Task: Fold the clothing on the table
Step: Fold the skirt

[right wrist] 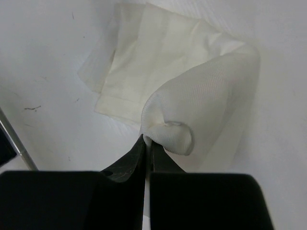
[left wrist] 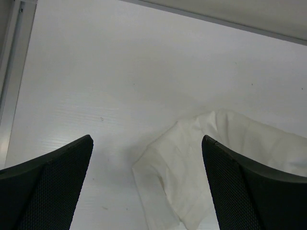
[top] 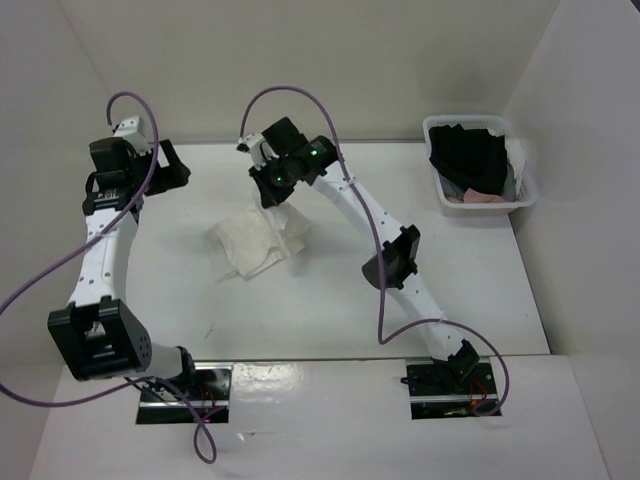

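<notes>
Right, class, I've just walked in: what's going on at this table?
The right pincer is shut on an edge of the clothing, holding that part raised in a loop while the rest lies crumpled on the table. The left pincer hangs open near it, touching nothing. The fold is unfinished.

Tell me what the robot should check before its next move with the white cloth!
1. Grip: right gripper shut on the clothing: ok.
2. Free hand: left gripper open and empty: ok.
3. Clothing lying flat on the table: not ok, the pinched part is lifted and bunched.
4. Number of layers pinched: cannot tell.
5. The bin stands apart from the clothing: ok.
</notes>
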Available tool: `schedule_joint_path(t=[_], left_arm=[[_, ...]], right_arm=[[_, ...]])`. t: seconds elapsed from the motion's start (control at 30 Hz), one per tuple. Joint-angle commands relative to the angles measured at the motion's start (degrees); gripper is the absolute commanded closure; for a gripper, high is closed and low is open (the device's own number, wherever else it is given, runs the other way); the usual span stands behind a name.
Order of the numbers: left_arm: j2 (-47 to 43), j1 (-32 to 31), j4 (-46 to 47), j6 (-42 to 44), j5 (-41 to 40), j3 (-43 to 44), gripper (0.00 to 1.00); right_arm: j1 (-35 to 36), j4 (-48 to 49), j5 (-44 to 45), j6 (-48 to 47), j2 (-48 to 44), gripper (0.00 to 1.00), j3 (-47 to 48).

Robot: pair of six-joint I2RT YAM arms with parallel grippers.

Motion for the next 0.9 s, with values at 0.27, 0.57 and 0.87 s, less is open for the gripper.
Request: schedule_joint_path(t=[0.27,0.57,0.87], left_arm=[[-10.92,1.69,-9.09,9.27,1.16,-5.17,0.00],[-15.22,1.69,-7.94,10.42,1.16,-8.08,0.00],[-17.51,2.22,-8.47,10.95,0.63,-9.84,0.00]], right_arm=[[5.24,0.90,-10.68,-0.13,17.33,1.00,10.10],[7.53,-2.00,-22.47,-4.35,13.93,1.00,12.40],[8.15,-0.95,-21.18,-3.57,11.45,1.00,9.68]])
